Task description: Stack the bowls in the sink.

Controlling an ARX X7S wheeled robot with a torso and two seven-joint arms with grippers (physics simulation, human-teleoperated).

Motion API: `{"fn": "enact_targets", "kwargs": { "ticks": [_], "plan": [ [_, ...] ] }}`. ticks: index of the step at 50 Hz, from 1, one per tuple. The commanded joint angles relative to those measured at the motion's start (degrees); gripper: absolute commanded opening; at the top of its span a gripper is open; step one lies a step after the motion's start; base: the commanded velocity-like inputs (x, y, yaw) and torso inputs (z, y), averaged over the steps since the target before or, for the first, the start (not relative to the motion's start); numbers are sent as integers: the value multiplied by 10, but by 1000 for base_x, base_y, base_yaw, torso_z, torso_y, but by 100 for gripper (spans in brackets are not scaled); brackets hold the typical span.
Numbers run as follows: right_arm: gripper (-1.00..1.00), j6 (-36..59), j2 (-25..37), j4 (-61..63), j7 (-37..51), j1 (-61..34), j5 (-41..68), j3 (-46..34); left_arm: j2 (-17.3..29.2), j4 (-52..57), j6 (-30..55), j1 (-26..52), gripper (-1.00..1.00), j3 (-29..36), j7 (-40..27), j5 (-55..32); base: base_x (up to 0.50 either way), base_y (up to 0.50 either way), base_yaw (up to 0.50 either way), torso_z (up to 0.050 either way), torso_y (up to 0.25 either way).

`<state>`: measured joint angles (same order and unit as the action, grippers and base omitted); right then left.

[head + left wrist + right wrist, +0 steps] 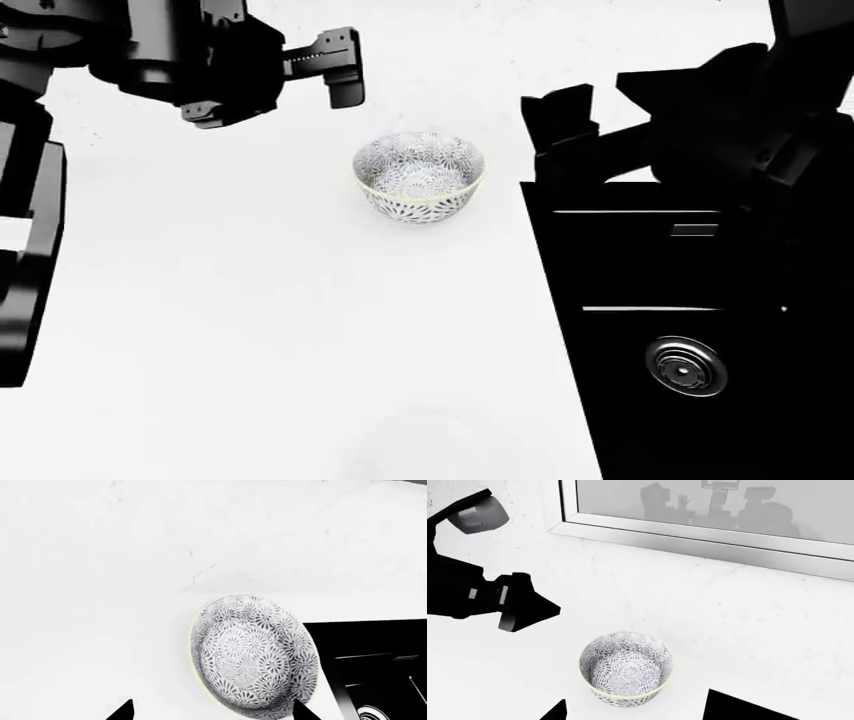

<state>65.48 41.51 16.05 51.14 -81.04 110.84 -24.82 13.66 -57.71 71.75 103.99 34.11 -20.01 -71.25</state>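
The patterned bowl (416, 178) (253, 655) (625, 669) stands upright on the white counter, just left of the black sink (694, 300). My left gripper (350, 68) (213, 715) is open, hanging above the counter to the back left of this bowl, empty. The bowl's near rim lies between its fingertips (123, 712) in the wrist view. My right gripper (587, 110) (640, 714) is open and empty at the sink's back left corner, to the right of the bowl. The plain white bowl (424, 450) shows only as a faint round outline near the front.
The steel drain (686, 366) sits in the sink floor. My right arm (747, 130) covers the back of the sink, so the faucet is hidden. A window ledge (707, 540) runs along the wall behind the counter. The left arm (27, 200) hangs at the far left.
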Motion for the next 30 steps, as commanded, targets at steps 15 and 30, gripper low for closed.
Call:
{"fn": "enact_targets", "kwargs": {
  "ticks": [15,30],
  "plan": [
    [100,-5,4,-3,-17,22,-22,-7,-24,-90,-45,-11,100,25,68,29,0,0,0,0,0],
    [100,-1,13,4,-20,28,-17,-12,-64,-172,-113,-12,100,-12,96,104,0,0,0,0,0]
  ]
}}
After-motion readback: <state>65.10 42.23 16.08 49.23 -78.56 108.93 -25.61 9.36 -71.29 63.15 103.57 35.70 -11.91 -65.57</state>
